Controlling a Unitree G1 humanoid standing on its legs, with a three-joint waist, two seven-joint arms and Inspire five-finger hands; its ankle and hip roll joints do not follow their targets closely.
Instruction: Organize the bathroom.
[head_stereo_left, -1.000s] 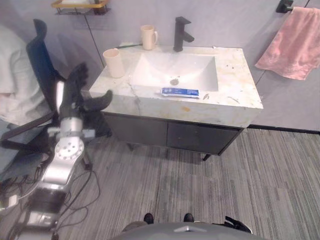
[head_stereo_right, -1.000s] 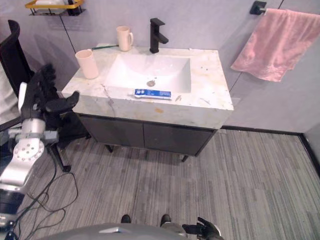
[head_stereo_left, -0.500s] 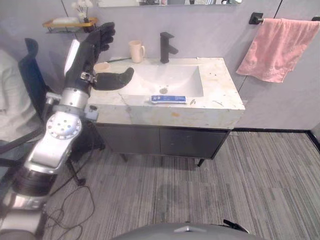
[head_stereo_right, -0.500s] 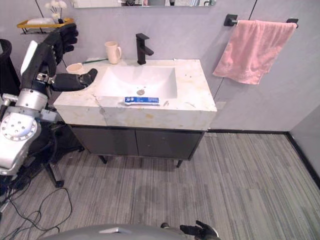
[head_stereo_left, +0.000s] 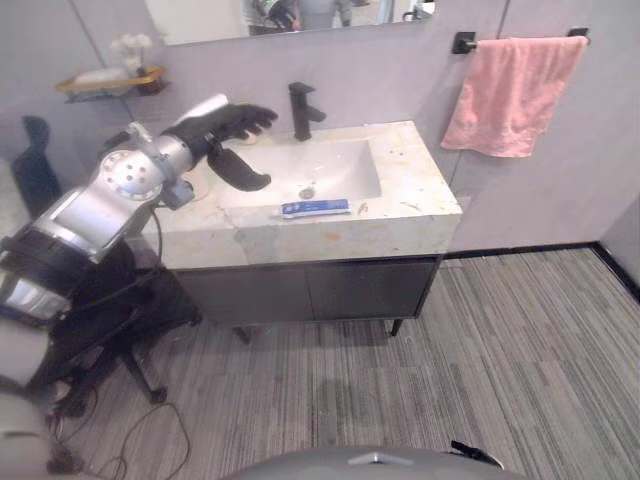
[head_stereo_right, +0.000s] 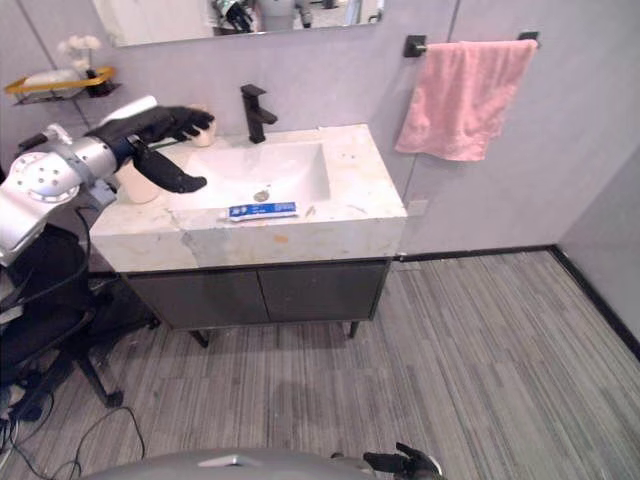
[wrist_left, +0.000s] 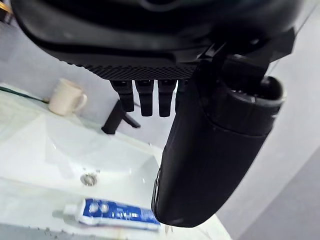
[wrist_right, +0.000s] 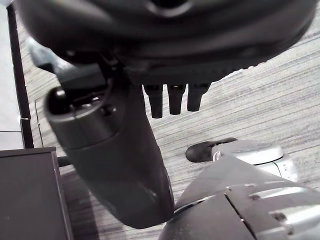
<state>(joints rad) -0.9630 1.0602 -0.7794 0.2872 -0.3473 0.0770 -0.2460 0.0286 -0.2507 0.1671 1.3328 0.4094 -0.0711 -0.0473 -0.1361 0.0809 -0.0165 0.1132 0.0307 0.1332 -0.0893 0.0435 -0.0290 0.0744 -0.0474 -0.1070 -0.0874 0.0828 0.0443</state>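
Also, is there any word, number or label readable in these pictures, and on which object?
No text can be read.
Toothpaste tube on the counter's front edge: blue with white print, too small and blurred to read.
Mug, pink towel, faucet: no print visible.

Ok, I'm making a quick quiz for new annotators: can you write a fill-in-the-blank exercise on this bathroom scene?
1. The toothpaste tube lies on the counter's front edge, just in front of the ____.
2. The towel hanging on the wall bar is ____ in colour.
3. The left hand hovers over the countertop with its fingers ____ and holding nothing.
4. The black faucet stands at the basin's ____ edge.

Missing words: sink basin; pink; straight; back
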